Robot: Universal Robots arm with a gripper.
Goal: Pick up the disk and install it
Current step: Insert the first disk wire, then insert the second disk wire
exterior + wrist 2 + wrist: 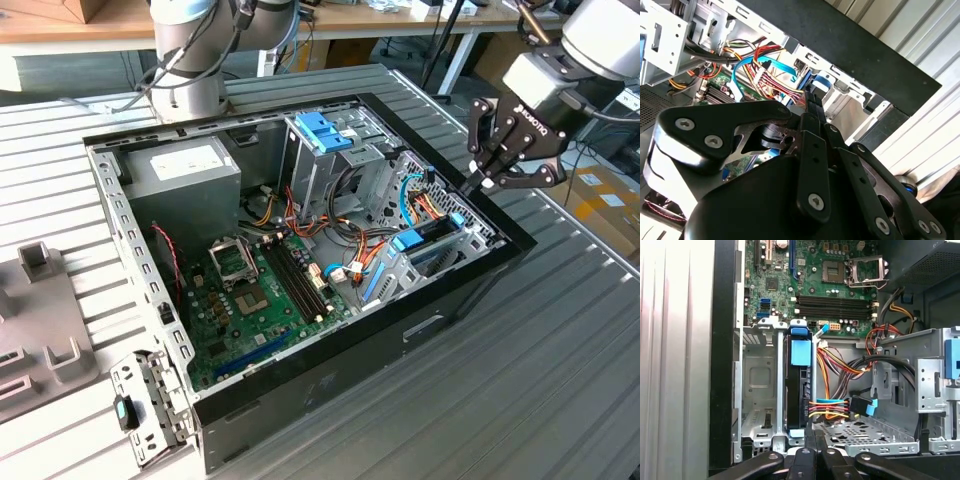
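Observation:
The disk (428,243) stands on edge in a metal drive bay inside the open computer case, at the exterior view's right. In the first wrist view the disk (799,390) is a dark slab with blue plastic rails at both ends and cables plugged in beside it. My gripper (472,185) hovers over the case's right wall, just above the end of that bay. Its two black fingers (812,440) lie pressed together, holding nothing, and their tips are close to the disk's near blue end. Whether they touch it I cannot tell. In the second wrist view the gripper (811,102) points down into the case.
A grey power-supply box (185,170) and a light-blue latch on a metal cage (325,135) fill the case's far side. The motherboard (260,290) lies on the floor of the case. An empty bay (757,385) adjoins the disk. Loose cables (840,365) run nearby. Grey fixtures (40,340) sit on the table.

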